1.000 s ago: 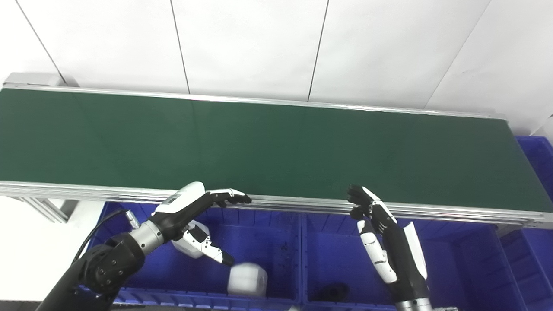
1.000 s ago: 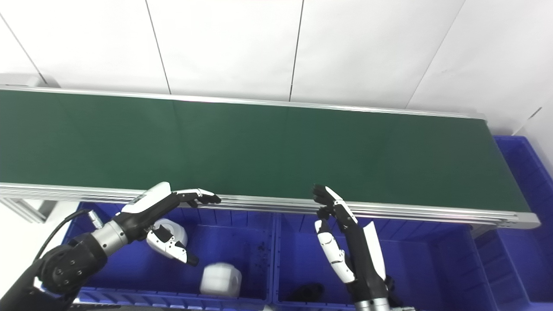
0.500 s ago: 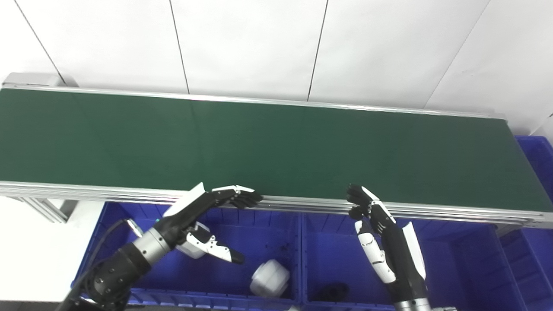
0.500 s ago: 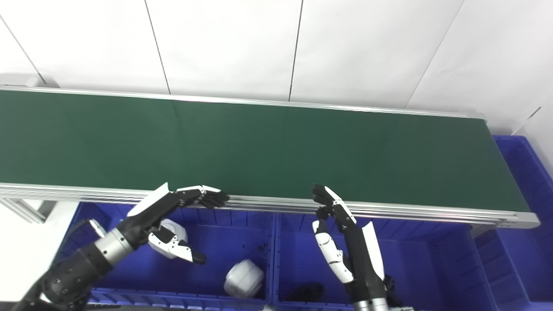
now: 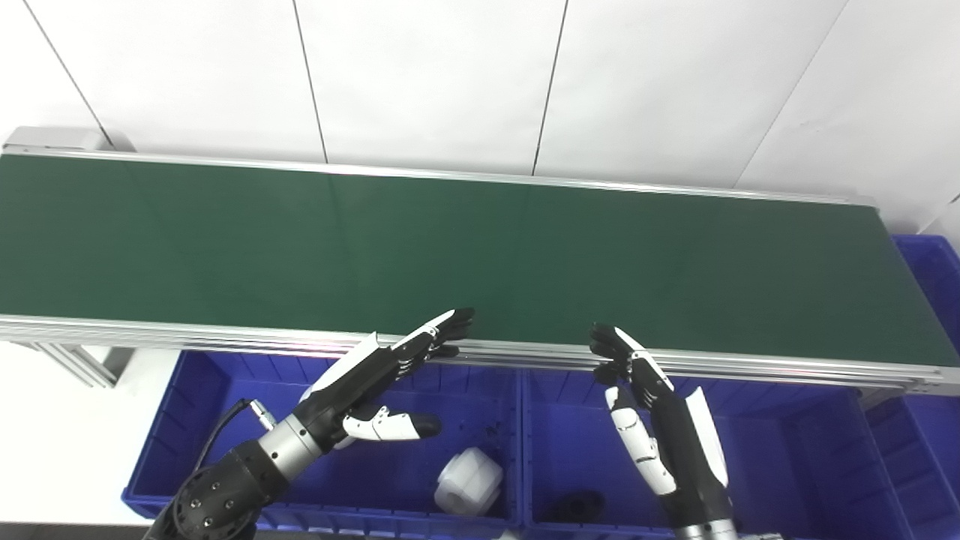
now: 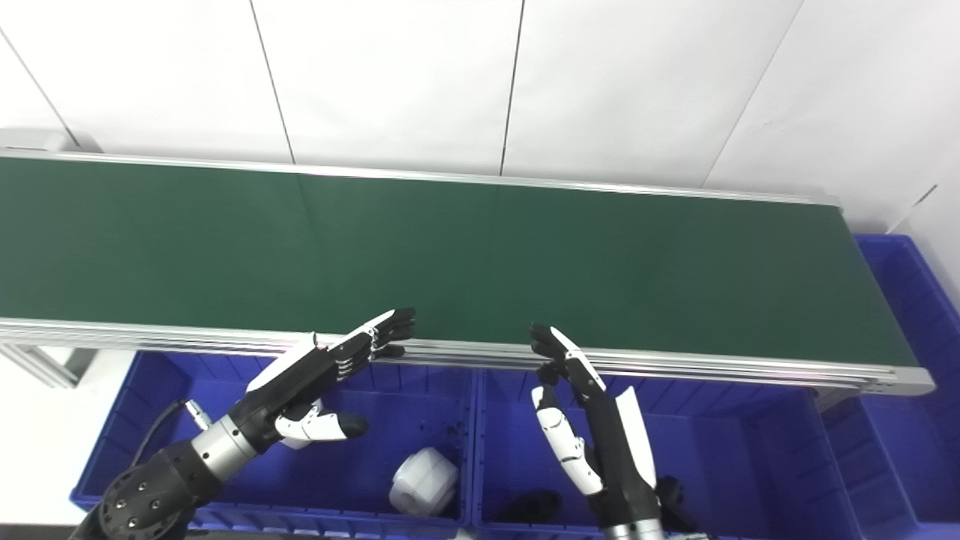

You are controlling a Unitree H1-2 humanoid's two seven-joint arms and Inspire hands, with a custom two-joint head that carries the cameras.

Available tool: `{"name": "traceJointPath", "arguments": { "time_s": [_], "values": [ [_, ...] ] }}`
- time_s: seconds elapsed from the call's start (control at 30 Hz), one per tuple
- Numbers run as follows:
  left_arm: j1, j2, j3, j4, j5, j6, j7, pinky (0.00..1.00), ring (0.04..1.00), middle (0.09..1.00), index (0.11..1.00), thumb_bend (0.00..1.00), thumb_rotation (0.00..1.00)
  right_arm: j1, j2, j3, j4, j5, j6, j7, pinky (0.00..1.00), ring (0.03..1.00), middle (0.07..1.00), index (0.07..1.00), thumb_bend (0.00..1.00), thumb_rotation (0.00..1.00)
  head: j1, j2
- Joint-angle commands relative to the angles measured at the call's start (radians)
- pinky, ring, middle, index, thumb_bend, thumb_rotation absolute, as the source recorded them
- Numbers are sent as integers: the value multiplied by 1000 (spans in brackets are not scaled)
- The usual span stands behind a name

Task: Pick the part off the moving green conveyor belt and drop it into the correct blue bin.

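The green conveyor belt [image 5: 480, 247] runs across the view with no part on it. A white cylindrical part [image 5: 469, 481] lies in the left blue bin [image 5: 180, 420], near its right wall. A second white part is partly hidden behind my left hand. My left hand [image 5: 382, 375] hovers open over that bin, fingers stretched toward the belt's near rail. My right hand [image 5: 645, 397] is open over the middle blue bin [image 5: 757, 465], fingertips by the rail. A small black part [image 5: 574, 504] rests at that bin's front.
An aluminium rail [image 5: 750, 364] edges the belt's near side just above the bins. Another blue bin [image 5: 930, 277] stands at the far right, past the belt's end. A white panelled wall rises behind the belt.
The white part fell from my left hand and rolled right across the left bin's floor. My left hand straightened its fingers and swung right, up toward the rail. My right hand shifted slightly left.
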Motion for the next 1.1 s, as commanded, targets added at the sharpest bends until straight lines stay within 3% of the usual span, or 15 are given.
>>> {"name": "traceJointPath", "arguments": {
  "time_s": [0.0,0.33,1.07],
  "values": [
    [-11,0,14,-35,-16,2,6,919,975,991,980,464,703,-1,2,4,-29,-6,-6,2,787,845,867,863,416,941,1,1],
    [-20,1,35,-85,-22,57,1,958,983,989,979,397,659,-4,3,2,-39,-7,0,5,783,841,862,861,419,930,2,5],
    [-8,5,45,-102,0,75,10,933,965,973,962,372,614,-2,9,4,-45,-25,4,2,780,840,862,864,427,959,-2,14]
  ]
}}
